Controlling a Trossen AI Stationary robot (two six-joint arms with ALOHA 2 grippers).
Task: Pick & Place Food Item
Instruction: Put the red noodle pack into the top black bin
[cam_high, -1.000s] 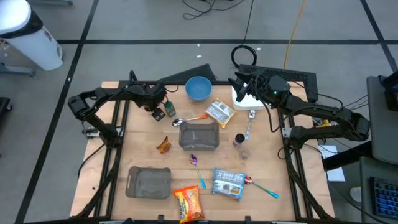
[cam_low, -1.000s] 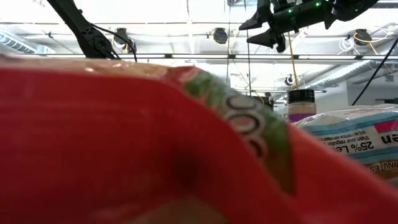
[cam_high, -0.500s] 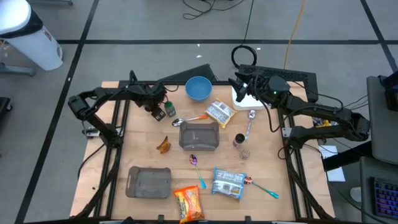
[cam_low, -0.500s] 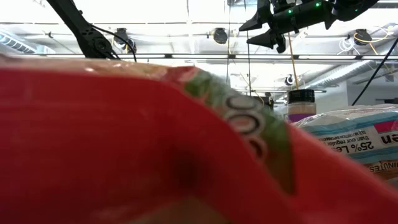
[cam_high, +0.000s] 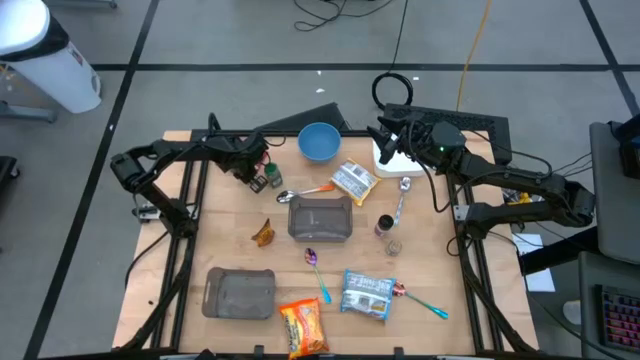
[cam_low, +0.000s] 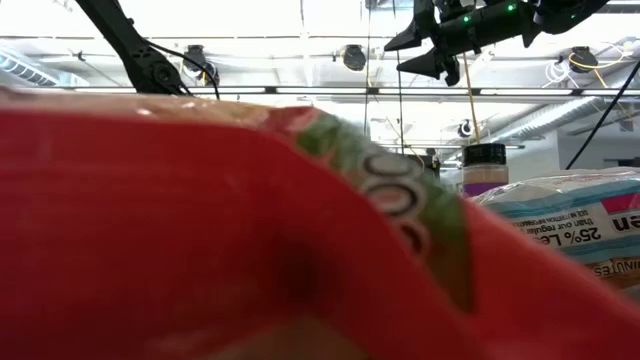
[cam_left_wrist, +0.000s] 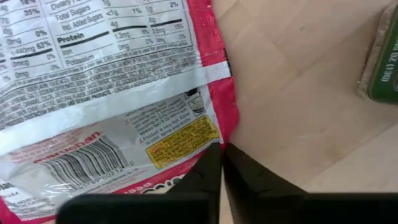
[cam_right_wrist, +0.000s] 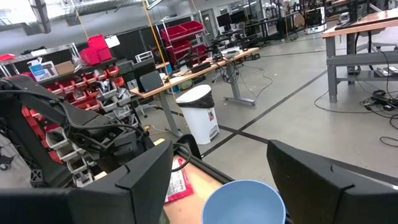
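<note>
A red and white noodle packet (cam_left_wrist: 112, 81) lies printed back up on the wooden table (cam_high: 200, 240) at its far left; it also shows as a red strip in the right wrist view (cam_right_wrist: 179, 180). My left gripper (cam_high: 248, 172) points down at it, shut (cam_left_wrist: 222, 163) at the packet's red side edge. The gripper hides the packet in the high view. My right gripper (cam_high: 385, 140) hangs open (cam_right_wrist: 217, 180) and level, high over the far right, holding nothing, beyond the blue bowl (cam_high: 318, 141). My left gripper comes from above, pointing down, and its two fingertips (cam_left_wrist: 208, 168) meet at the packet's red side edge (cam_left_wrist: 227, 127), near the barcode corner. One finger covers the rim, so how much of the edge lies between them does not show. The packet lies flat on the table.
A green tin (cam_left_wrist: 380, 62) stands close beside my left gripper. Two grey containers (cam_high: 320, 218) (cam_high: 239, 292), snack packets (cam_high: 354, 180) (cam_high: 367, 295) (cam_high: 304, 326), spoons (cam_high: 318, 270), a small jar (cam_high: 385, 225) and an orange wrapper (cam_high: 264, 233) are spread over the table.
</note>
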